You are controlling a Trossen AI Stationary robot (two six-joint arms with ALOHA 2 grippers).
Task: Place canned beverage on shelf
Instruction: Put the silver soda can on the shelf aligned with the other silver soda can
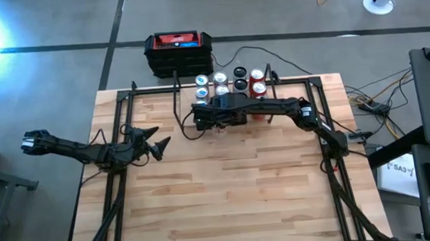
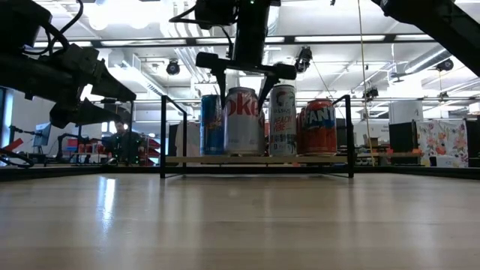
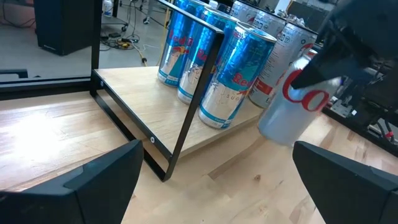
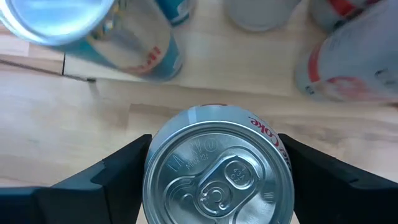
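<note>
The left end effector waits low over the left part of the table, well away from the cans. Its fingers are spread wide and hold nothing.

Farther back, the right end effector holds a silver cola can from above. One dark finger presses on each side of it. In the left wrist view the cola can hangs in the air, tilted, just in front of the shelf. It is not on the board yet.

Behind it is the shelf, a low wood board with thin black posts, at the far edge of the table. Some cans already stand there: blue cans on one side, a tall pale can in the middle, and an orange can at the other end.

So the picking up is done. What is left, I think, is to move the cola can over the board, find an empty spot, set it down straight and let go. The spot looks tight, so it could bump the other cans.

Past the shelf, off the table, sits a black box with a red top.
</note>
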